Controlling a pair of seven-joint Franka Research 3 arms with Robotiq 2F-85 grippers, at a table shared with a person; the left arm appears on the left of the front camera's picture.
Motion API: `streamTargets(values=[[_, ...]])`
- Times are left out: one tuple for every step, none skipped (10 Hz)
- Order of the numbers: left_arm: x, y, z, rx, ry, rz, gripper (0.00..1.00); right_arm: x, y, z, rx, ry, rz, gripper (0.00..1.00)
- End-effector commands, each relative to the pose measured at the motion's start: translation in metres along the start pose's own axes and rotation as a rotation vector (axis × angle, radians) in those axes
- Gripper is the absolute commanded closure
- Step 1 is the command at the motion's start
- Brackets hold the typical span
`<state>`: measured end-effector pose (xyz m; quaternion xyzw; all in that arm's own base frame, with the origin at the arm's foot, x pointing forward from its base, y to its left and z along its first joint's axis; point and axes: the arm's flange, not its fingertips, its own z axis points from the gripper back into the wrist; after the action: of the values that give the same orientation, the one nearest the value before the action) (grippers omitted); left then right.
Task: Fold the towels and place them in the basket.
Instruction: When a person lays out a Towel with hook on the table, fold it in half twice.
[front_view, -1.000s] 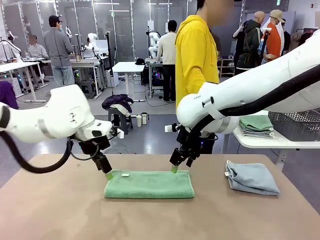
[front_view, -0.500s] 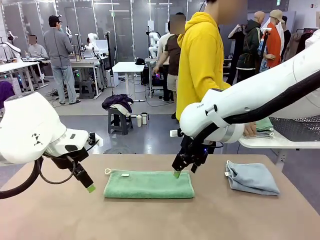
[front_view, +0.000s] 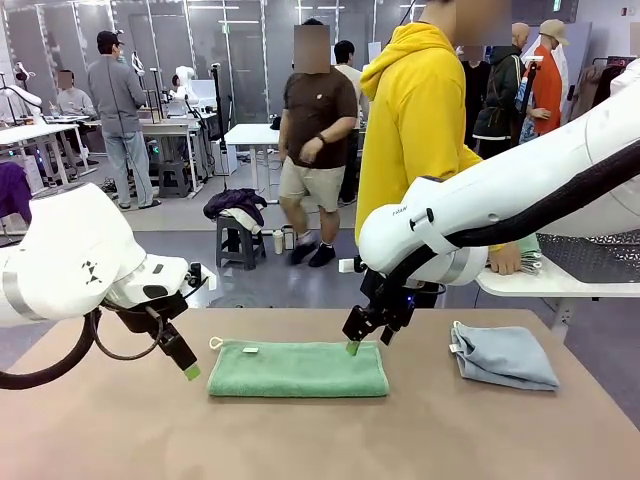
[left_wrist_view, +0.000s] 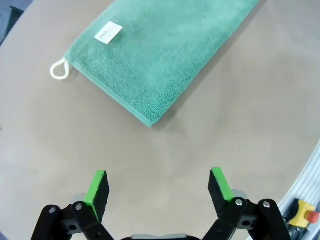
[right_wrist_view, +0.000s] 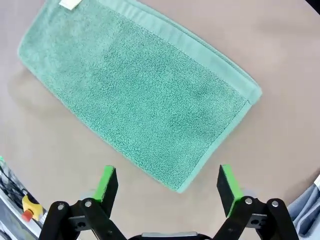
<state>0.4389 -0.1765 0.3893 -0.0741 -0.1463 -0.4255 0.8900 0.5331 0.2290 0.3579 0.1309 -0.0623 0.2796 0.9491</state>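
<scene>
A green towel (front_view: 298, 368) lies folded into a long strip in the middle of the table, its white tag and loop at the left end. My left gripper (front_view: 189, 372) hangs open just left of it, with nothing between its fingers; the wrist view shows the towel (left_wrist_view: 165, 50) ahead of that gripper (left_wrist_view: 158, 187). Over the towel's far edge my right gripper (front_view: 352, 347) stands open and empty, with the towel (right_wrist_view: 135, 95) spread below the same gripper (right_wrist_view: 167, 187). A folded grey-blue towel (front_view: 505, 355) lies at the right. The basket (front_view: 600, 255) sits on a side table.
A person in a yellow hoodie (front_view: 415, 130) stands at the far edge, one hand (front_view: 505, 260) on the white side table (front_view: 540, 285) beside the basket. My right arm (front_view: 500, 200) spans the right half of the view. Bare tabletop lies in front.
My left gripper has drawn back leftward off the green towel's left corner. The right gripper has barely moved. The person has stepped right and reached to the side table.
</scene>
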Motion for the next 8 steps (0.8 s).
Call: streamTargets(values=[[-0.008,-0.022,0.029,0.082,0.016,0.010,0.00,0.008,0.008,0.009,-0.035,0.031,-0.130,0.00],[-0.021,-0.034,0.040,0.114,0.051,0.046,0.00,0.014,0.007,0.006,-0.064,0.042,-0.215,0.00],[-0.037,-0.043,0.048,0.088,0.081,0.096,0.00,0.021,0.007,0.003,-0.090,0.063,-0.285,0.00],[-0.050,-0.051,0.051,0.078,0.089,0.108,0.00,0.027,0.006,0.000,-0.124,0.082,-0.346,0.00],[-0.061,-0.054,0.052,0.078,0.083,0.122,0.00,0.033,0.003,0.000,-0.133,0.089,-0.401,0.00],[-0.072,-0.059,0.055,0.082,0.070,0.122,0.00,0.037,-0.001,-0.001,-0.157,0.081,-0.442,0.00],[-0.084,-0.066,0.058,0.093,0.074,0.118,0.00,0.039,-0.005,-0.003,-0.157,0.092,-0.477,0.00],[-0.091,-0.071,0.063,0.115,0.094,0.112,0.00,0.044,-0.011,-0.008,-0.158,0.092,-0.520,0.00]])
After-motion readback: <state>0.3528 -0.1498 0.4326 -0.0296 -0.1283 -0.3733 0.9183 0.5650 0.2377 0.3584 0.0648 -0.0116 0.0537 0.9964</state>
